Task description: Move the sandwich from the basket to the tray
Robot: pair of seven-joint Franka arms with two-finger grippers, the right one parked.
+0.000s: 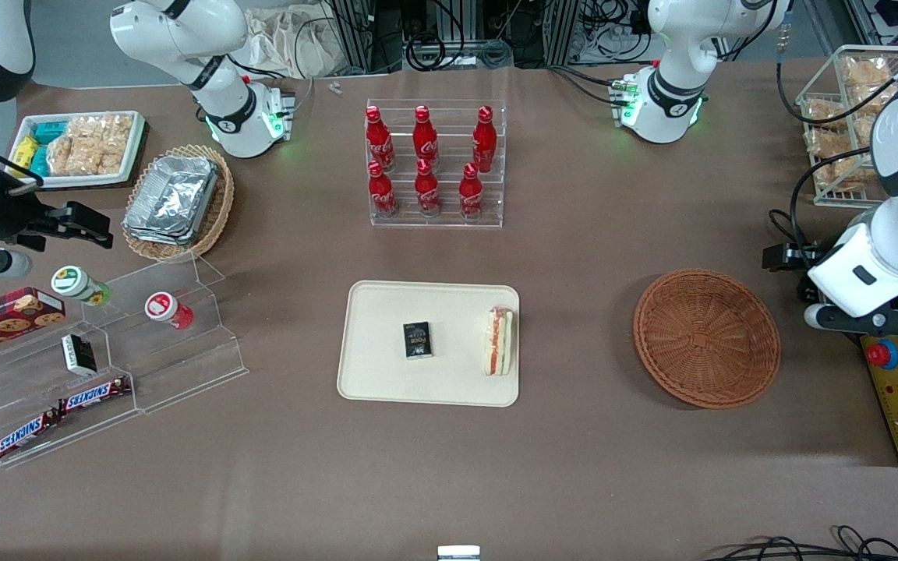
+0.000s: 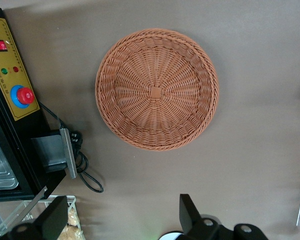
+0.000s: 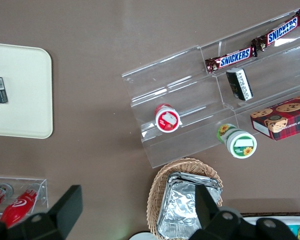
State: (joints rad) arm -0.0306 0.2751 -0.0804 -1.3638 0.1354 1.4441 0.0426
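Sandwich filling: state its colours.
Red-orange and green layers in the sandwich, clearest in the front view; the gripper hangs open above the table beside the basket.

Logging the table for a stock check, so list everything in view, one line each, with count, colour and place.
sandwich: one, pale bread with red and green layers, on the tray's edge nearest the round basket
tray: one, cream, mid-table
black packet: one, on the tray beside the sandwich
round basket: one, reddish-brown, nothing in it, toward the working arm's end
cola bottles: six, red, in a clear rack farther from the front camera than the tray
foil trays: a silver stack in an oval wicker basket
Snickers bars: two, on a clear stepped stand
end effector: one, black, open, held above the table beside the round basket
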